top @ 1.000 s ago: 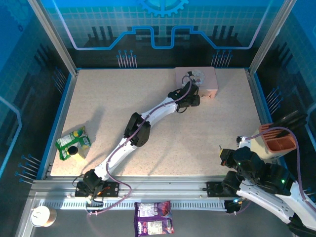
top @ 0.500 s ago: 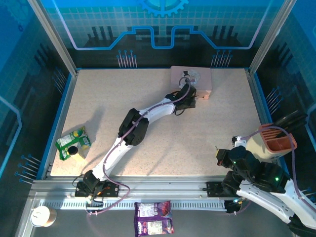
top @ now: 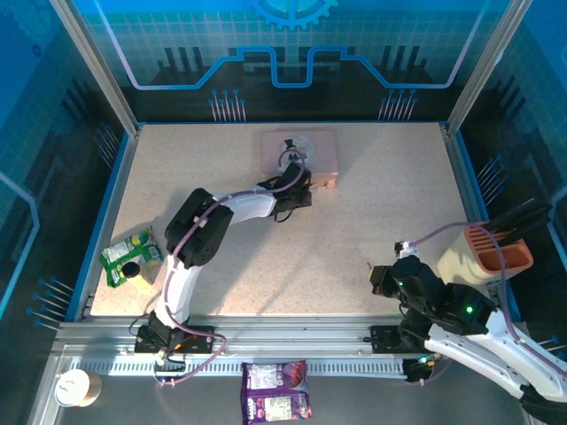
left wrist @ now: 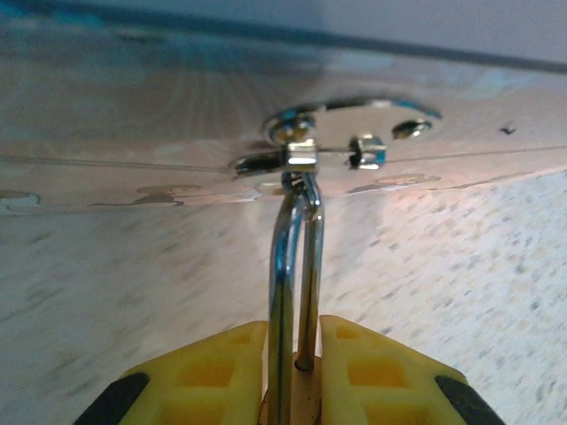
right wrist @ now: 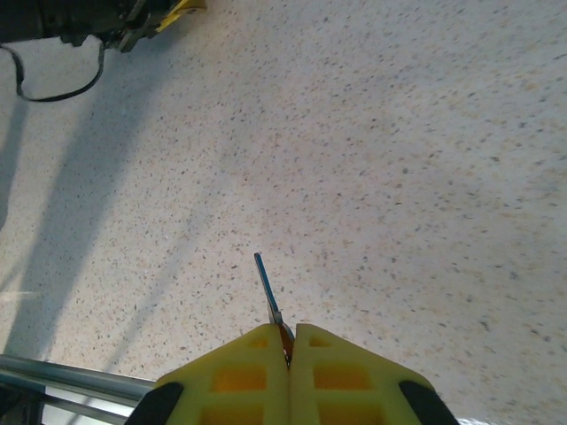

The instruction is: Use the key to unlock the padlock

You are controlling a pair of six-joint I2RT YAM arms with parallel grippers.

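Note:
In the left wrist view my left gripper [left wrist: 294, 372] is shut on the brass body of the padlock [left wrist: 306, 403]. Its silver shackle [left wrist: 297, 266] runs up through the hasp [left wrist: 306, 159] of the pink tin [left wrist: 133, 133]. From above, the left gripper [top: 310, 188] sits at the front edge of the pink tin [top: 306, 149], far on the table. My right gripper [right wrist: 290, 341] is shut on the key [right wrist: 268, 292], whose thin dark blade sticks out forward over bare table. In the top view the right gripper [top: 376, 276] hovers near the front right, well apart from the tin.
A green packet [top: 131, 257] lies at the left edge. A pink-orange holder [top: 496, 252] stands at the right edge. A paper cup [top: 73, 387] and a purple packet [top: 276, 403] lie in front of the rail [top: 292, 341], off the table.
The left gripper has swung left, dragging the pink tin with the padlock leftward along the back. The right gripper with the key has moved left and down over the table.

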